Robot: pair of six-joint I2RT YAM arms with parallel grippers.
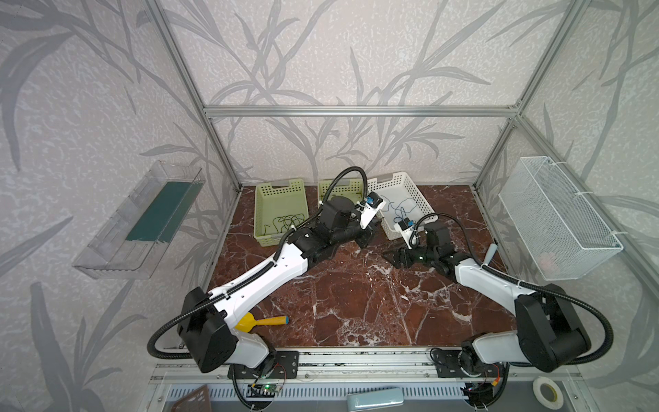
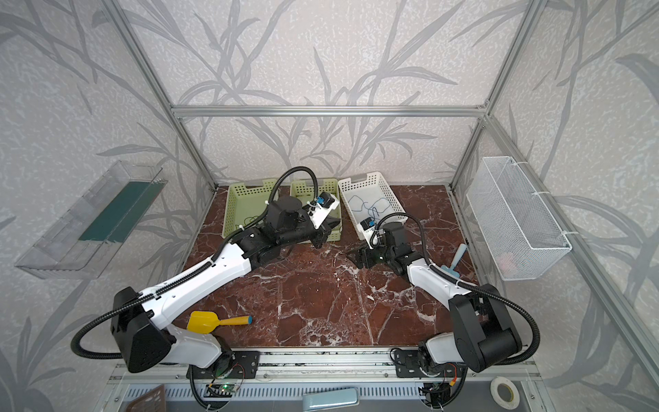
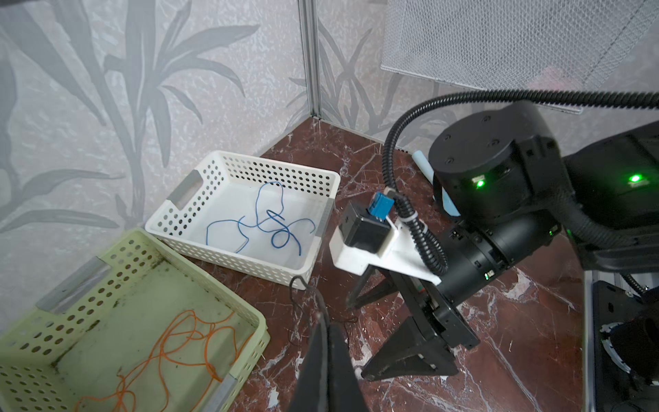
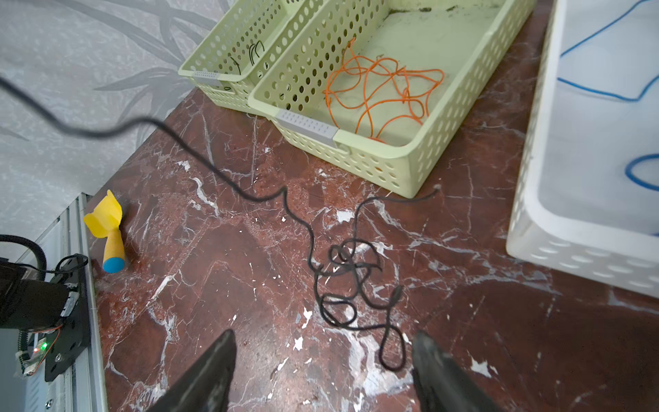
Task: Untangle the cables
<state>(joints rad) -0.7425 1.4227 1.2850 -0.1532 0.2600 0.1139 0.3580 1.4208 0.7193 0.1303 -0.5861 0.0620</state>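
Note:
A dark cable [image 4: 342, 274] hangs knotted in the air between my two grippers. One strand rises to my left gripper [image 3: 326, 317], which is shut on it in front of the middle green basket [image 3: 249, 321]. My right gripper [image 4: 323, 335] hovers open above the table, with one loop of the dark cable hanging between its fingers. Orange cables [image 4: 381, 92] lie in the middle green basket. Blue cables [image 3: 271, 221] lie in the white basket [image 1: 392, 178]. More dark cables [image 1: 285, 221] lie in the left green basket [image 1: 262, 199].
A yellow scoop [image 1: 256, 321] lies near the left arm's base. A blue brush [image 2: 456, 260] rests by the right arm. A wire mesh basket [image 1: 556, 217] hangs on the right wall, a clear tray [image 1: 142, 221] on the left wall.

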